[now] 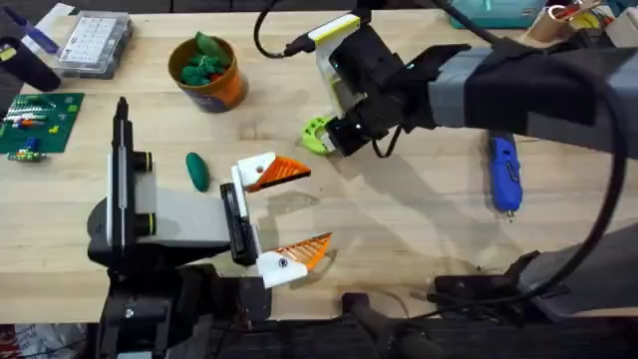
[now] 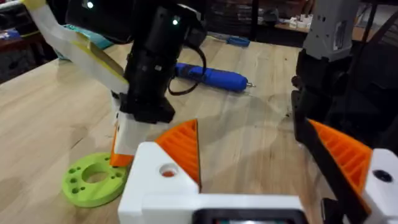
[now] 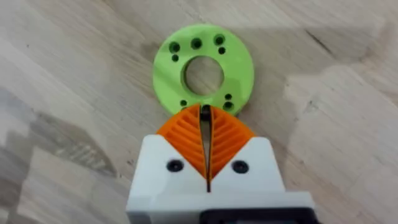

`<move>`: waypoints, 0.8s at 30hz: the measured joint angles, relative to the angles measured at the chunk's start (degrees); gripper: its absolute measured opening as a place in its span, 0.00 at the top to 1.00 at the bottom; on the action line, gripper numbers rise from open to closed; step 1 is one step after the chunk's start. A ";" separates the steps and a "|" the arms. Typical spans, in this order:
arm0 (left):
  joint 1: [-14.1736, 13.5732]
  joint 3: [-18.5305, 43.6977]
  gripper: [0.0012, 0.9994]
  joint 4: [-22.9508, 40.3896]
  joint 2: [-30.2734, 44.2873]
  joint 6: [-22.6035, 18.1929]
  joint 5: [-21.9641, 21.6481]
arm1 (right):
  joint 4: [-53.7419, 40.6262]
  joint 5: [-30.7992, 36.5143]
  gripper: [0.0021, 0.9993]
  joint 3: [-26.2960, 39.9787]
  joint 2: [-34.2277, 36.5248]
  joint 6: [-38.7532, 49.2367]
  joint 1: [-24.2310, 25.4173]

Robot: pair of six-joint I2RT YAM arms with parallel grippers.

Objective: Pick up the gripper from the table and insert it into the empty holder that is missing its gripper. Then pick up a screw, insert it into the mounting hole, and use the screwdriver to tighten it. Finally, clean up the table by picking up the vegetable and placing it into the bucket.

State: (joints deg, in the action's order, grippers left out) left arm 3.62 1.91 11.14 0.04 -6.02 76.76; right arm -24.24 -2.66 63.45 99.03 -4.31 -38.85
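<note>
A: Looking down from overhead, the right hand has its fingers pressed together at the rim of the lime-green gripper, which lies flat on the surface near the middle.

B: Closed on it, or just closed?

A: In the right wrist view the orange pads meet with only a hairline slit between them, tips touching the green ring's near edge. I cannot tell whether any of the rim is pinched.

B: And the left hand?

A: Wide apart, held up above the surface, one finger pointing toward the green piece, the other nearer the front edge. Nothing sits between them.

B: Room around the piece?

A: Bare wood lies between it and the screwdriver, which is well apart to the right. The vegetable lies just beside the left arm's white body. The bucket stands farther back, green toy pieces inside it.

B: Toward the edges?

A: A clear plastic case and a green circuit board sit at the back left, away from both hands.
</note>
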 joint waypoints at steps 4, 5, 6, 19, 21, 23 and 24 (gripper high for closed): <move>0.00 0.00 0.01 0.00 -0.01 0.00 -0.01 | -1.91 0.02 1.00 0.75 -1.90 0.55 0.00; 0.00 0.00 0.01 0.00 -0.01 0.00 -0.01 | -2.24 0.00 1.00 1.10 -2.50 0.58 0.00; 0.00 0.00 0.01 0.00 -0.01 0.00 -0.01 | -2.36 0.01 1.00 1.43 -3.14 0.68 0.00; 0.00 0.00 0.01 0.00 -0.01 0.00 -0.01 | -8.94 -0.02 1.00 5.55 -10.88 1.17 -0.10; 0.00 0.00 0.01 0.00 -0.01 0.00 -0.01 | -10.40 -0.04 1.00 6.63 -11.91 1.18 -0.30; 0.00 0.00 0.01 0.00 -0.01 0.00 -0.01 | -11.73 -0.09 1.00 7.73 -12.85 1.30 -0.67; 0.00 0.00 0.01 0.00 -0.01 0.00 -0.01 | -12.32 -0.25 1.00 8.31 -13.21 1.54 -0.92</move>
State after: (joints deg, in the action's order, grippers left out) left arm 3.62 1.91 11.14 0.03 -6.02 76.75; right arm -36.56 -2.91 71.75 85.82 -2.77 -39.77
